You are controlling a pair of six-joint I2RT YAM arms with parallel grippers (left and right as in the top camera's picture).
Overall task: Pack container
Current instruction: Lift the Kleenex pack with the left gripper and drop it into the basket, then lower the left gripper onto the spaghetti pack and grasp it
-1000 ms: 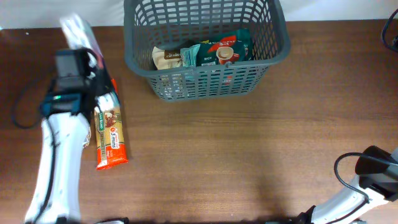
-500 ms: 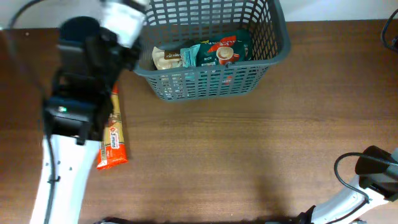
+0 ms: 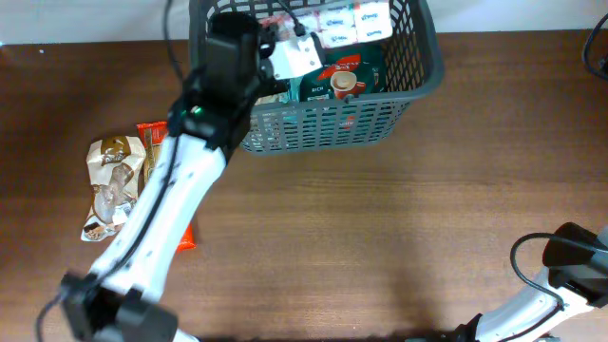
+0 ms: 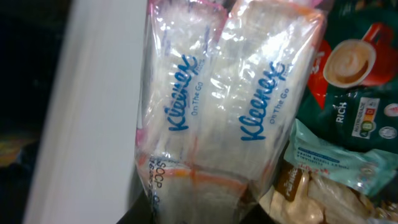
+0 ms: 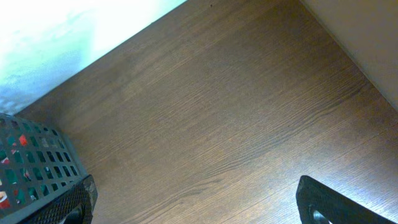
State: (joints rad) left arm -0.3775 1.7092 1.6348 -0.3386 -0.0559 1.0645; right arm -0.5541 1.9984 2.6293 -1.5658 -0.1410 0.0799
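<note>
My left gripper [image 3: 288, 49] is over the dark grey basket [image 3: 429, 59] at the table's back. It is shut on a clear multipack of Kleenex tissues [image 3: 353, 19], held above the basket's contents. In the left wrist view the pack [image 4: 224, 106] fills the middle of the frame, with the jaws [image 4: 205, 213] pinching its lower end. Below it lie a green coffee packet [image 4: 357, 74], a teal packet [image 4: 333, 162] and a beige packet [image 4: 311, 202]. My right gripper [image 5: 196, 200] is open and empty over bare table, its fingers wide apart.
A brown snack bag [image 3: 107, 185] lies on the table at the left. An orange-red packet [image 3: 150, 141] lies beside it, partly under my left arm. The basket's corner [image 5: 31, 168] shows at the left of the right wrist view. The right arm's base [image 3: 573, 255] is at the lower right.
My left arm has swung from the table's left side up and right to above the basket, carrying the tissue pack. The brown snack bag is now uncovered. The right arm has not moved.
</note>
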